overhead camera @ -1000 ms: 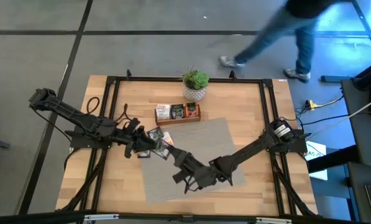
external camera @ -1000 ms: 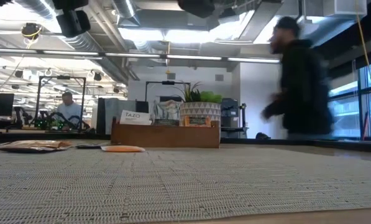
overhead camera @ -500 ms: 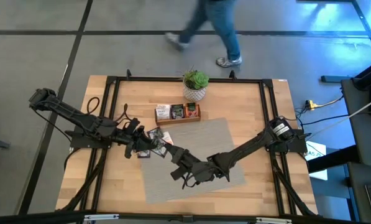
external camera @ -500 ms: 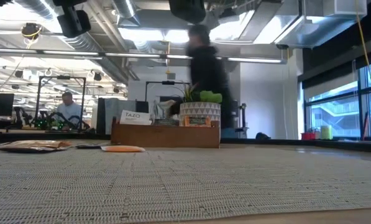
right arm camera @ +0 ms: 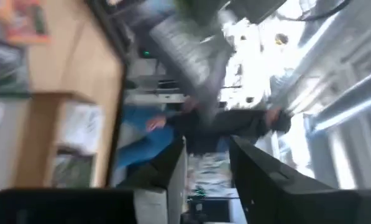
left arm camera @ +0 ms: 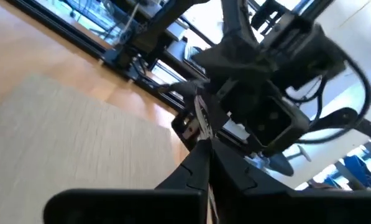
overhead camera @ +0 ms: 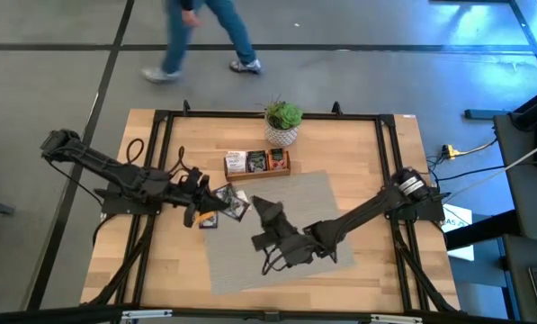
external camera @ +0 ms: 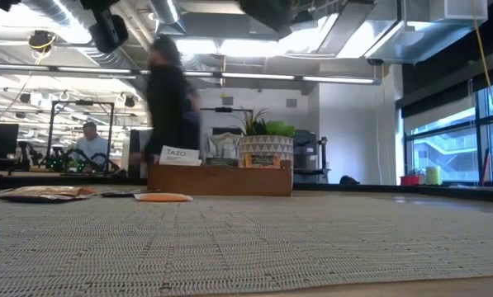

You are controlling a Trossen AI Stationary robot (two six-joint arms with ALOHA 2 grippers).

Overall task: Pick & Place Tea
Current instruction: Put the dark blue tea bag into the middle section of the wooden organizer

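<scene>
Loose tea packets (overhead camera: 230, 203) lie at the grey mat's far left corner, one dark packet (overhead camera: 208, 223) on the wood. In the low view an orange packet (external camera: 163, 197) lies flat on the mat. My left gripper (overhead camera: 203, 207) hovers beside the pile, shut on a thin tea packet seen edge-on (left arm camera: 204, 121). My right gripper (overhead camera: 264, 210) stands a little to the right over the mat, tipped up; its fingers (right arm camera: 173, 171) are apart with nothing between them. My left gripper pinches the tea packet's lower edge (left arm camera: 204, 142) between its two fingers, which meet around it. The packet stands edge-on beyond the fingertips, clear of the mat. How far back it reaches does not show.
A wooden tray (overhead camera: 257, 163) with packets standing in it sits on the wood beyond the mat (overhead camera: 286, 261), a potted plant (overhead camera: 283, 121) behind it. A person walks past the table's far side (overhead camera: 205, 31). A black frame (overhead camera: 160, 162) runs round the table.
My right gripper has moved a little toward the table's far side and tipped its fingers upward. My left gripper has kept its place by the pile. Behind the table a person has walked from right to left.
</scene>
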